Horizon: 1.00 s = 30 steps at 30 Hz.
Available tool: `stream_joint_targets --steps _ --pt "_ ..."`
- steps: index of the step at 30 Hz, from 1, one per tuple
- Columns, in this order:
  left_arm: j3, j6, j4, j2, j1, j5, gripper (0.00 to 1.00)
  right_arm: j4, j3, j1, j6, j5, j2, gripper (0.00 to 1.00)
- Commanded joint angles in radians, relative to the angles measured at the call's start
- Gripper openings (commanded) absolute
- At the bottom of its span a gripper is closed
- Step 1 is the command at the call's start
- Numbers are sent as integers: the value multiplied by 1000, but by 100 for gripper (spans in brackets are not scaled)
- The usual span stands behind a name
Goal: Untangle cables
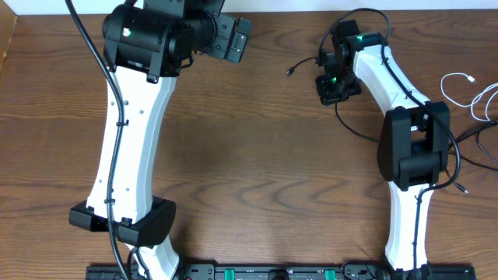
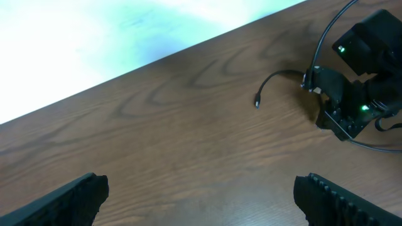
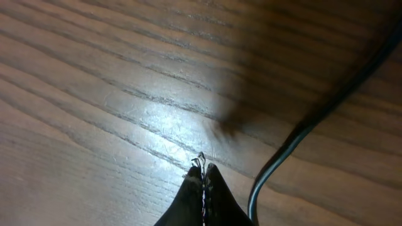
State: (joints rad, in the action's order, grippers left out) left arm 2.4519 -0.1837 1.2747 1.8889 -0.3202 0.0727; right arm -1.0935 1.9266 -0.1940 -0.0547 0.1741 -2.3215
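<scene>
The white cable [image 1: 459, 75] sits by the table's [image 1: 257, 171] right edge. A black cord [image 2: 276, 74] lies toward the far edge, just beside the right gripper [image 3: 202, 182], which is clenched on nothing visible, while the left gripper [image 2: 201, 201] gapes. Light, floppy stuff, probably best pinched behind a plug.

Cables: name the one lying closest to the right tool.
The long black cable, which runs past the right tool. The white cable and the other black cables lie far off near the table's right edge.
</scene>
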Motion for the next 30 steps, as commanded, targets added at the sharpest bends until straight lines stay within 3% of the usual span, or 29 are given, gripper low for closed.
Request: stream_joint_targets --steps 1,30 --pt "7 5 -3 -19 0 6 100 9 -3 -2 10 -13 -8 1" --pt "7 5 0 -74 0 55 100 58 -3 23 10 -34 -41 1"
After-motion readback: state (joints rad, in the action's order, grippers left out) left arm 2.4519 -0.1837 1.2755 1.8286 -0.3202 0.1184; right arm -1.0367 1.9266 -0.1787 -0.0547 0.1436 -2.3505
